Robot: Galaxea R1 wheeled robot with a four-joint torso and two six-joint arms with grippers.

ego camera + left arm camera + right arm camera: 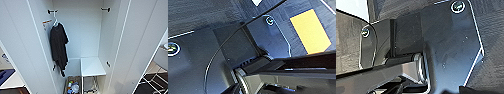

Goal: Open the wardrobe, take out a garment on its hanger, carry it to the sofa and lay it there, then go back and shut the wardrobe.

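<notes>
End effector state unclear; wardrobe (140,37) open; dark shirt (58,45) hanging

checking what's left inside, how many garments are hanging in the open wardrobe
1: a dark shirt on a white hanger, at the left side of the wardrobe near the left wall. The doors may hide others.

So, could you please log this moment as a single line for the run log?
wardrobe: doors open | dark shirt: hanging on white hanger, left side | maroon jacket: not inside | low white shelf: bare | small items: in basket
</notes>
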